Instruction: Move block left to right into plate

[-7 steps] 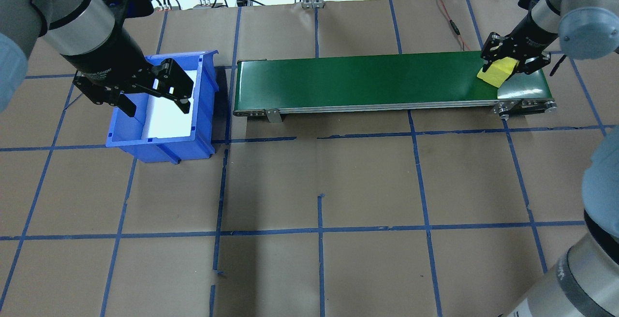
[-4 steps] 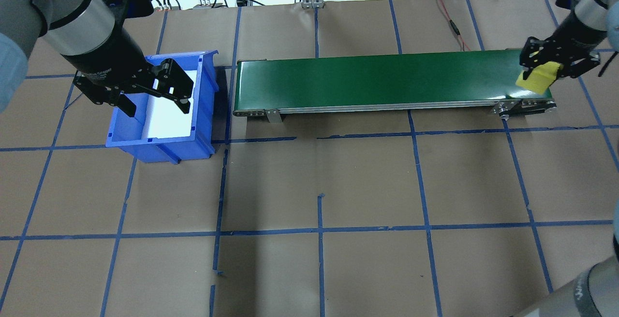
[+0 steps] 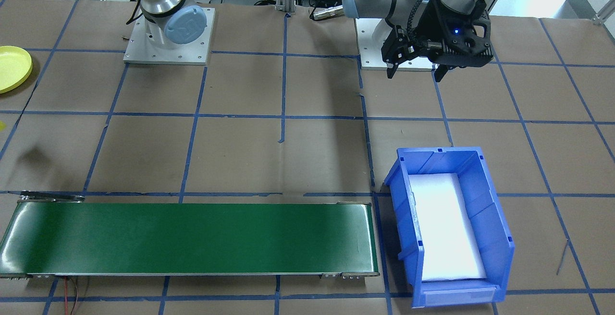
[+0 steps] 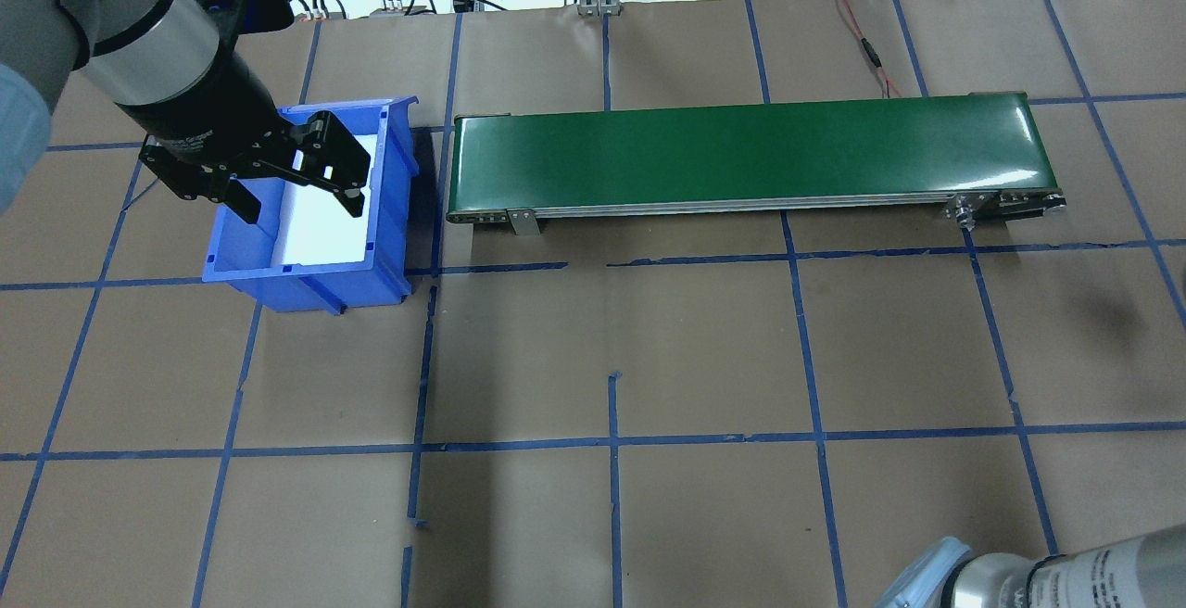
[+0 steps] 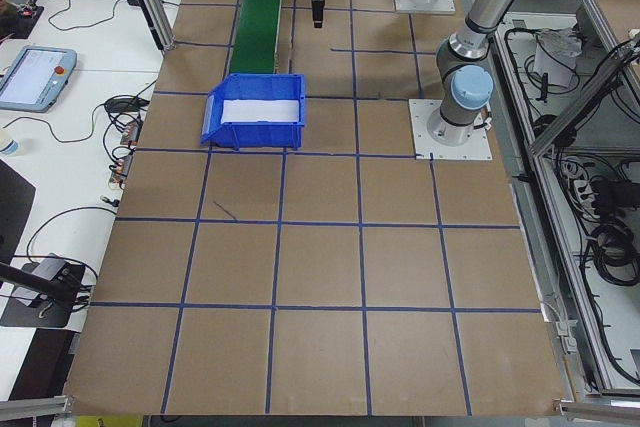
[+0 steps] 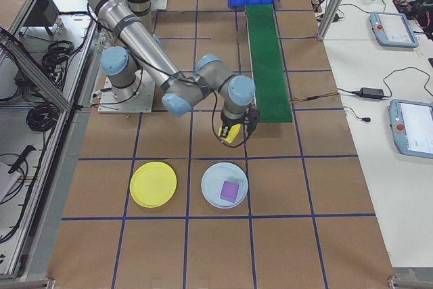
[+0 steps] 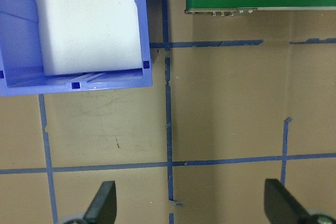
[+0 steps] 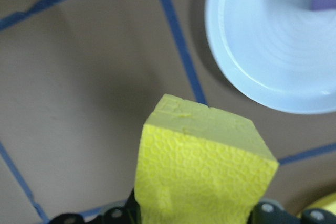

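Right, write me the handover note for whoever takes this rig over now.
Right gripper: shut on the yellow block, in the air past the conveyor's end, not yet over a plate.
Left gripper: open and empty, above the table beside the blue bin.
Yellow plate: empty, beside the pale blue plate, which holds a purple block.
Done: block picked off the conveyor.
Left: carry it over the yellow plate and release.

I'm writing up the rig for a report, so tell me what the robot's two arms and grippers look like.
Both arms are silver-grey metal tubes with pale blue round joint caps and dark bands. The left gripper is black, with angular linkages, small print on its body and flat black fingers. A black housing with a small blue light sits at its wrist, fed by a black cable. The right gripper is likewise black.
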Motion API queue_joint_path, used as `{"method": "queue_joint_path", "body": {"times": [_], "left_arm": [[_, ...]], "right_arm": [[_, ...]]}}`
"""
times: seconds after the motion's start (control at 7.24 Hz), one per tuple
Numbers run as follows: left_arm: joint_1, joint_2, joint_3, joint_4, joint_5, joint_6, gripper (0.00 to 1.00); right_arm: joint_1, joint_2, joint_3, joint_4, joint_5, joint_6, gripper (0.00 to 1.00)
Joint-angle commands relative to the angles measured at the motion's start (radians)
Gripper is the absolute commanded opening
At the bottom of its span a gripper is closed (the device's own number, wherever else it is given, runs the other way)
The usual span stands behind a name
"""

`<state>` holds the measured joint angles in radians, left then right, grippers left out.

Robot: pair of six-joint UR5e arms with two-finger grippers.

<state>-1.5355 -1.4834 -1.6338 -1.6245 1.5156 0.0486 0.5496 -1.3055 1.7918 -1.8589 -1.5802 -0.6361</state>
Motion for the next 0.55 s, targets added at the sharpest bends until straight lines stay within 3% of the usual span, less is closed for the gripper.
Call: {"method": "queue_joint_path", "body": {"times": [0.0,0.28,0.41], "left_arm": [[0.000,0.000,0.000,0.000,0.000,0.000,1.00],[0.000,0.000,0.000,0.000,0.000,-0.001,1.00],[0.000,0.000,0.000,0.000,0.000,0.000,1.00]], "right_arm": [[-0.335,-0.002,0.047,-0.009,-0.009,-0.234,0.23],[-0.459,-0.003,0.119,-0.127,-0.011,-0.342,0.23],[-0.461,-0.003,0.120,-0.137,-0.012,-0.344,0.26]]}}
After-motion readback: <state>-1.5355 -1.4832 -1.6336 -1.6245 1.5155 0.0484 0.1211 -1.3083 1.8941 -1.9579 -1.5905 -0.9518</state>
